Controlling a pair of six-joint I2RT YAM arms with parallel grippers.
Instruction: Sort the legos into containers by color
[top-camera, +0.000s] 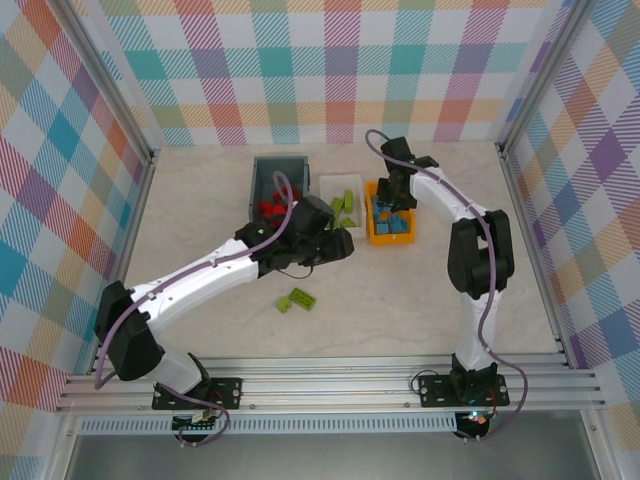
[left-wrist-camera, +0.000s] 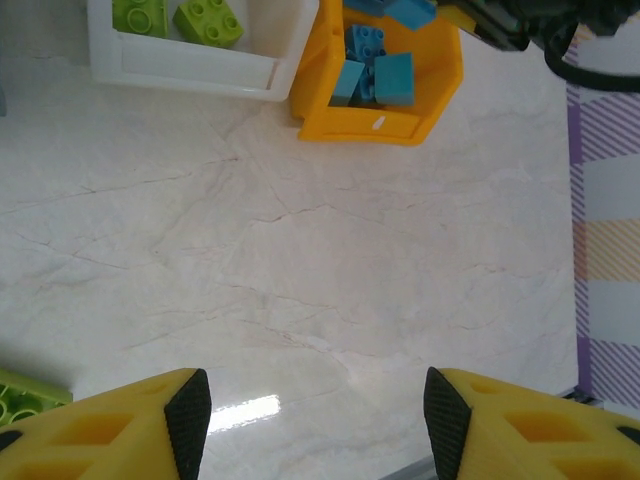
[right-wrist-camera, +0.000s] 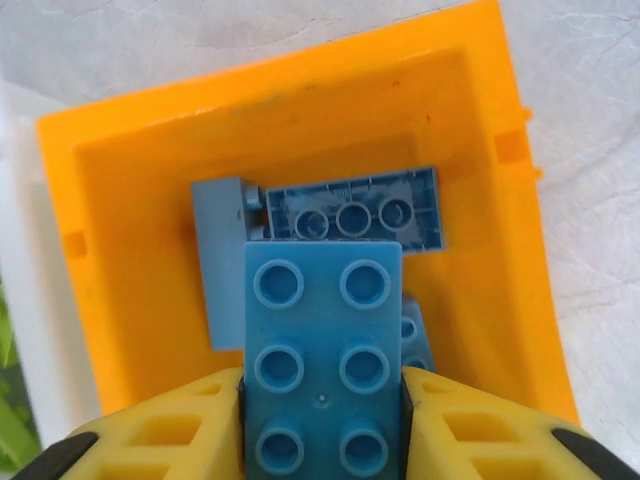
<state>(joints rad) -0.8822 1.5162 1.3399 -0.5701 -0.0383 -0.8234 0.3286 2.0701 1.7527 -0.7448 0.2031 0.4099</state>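
Over the orange bin (right-wrist-camera: 120, 200), my right claw (right-wrist-camera: 322, 420) clamps a blue brick (right-wrist-camera: 322, 330) above other blues (right-wrist-camera: 350, 210); my left claw (left-wrist-camera: 315, 425) gapes empty, white bin (left-wrist-camera: 180, 70) with greens (left-wrist-camera: 205, 18) at eleven o'clock

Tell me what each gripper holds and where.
Right gripper clamps a blue brick by its two long sides, above the orange bin. Left gripper is open, holding nothing.

The fingers (left-wrist-camera: 110, 425) are yellow cut-out plastic with black pads (left-wrist-camera: 190, 412). Behind them run white arm links (top-camera: 200, 280), black joints (top-camera: 478, 255) and purple cables (top-camera: 288, 205).
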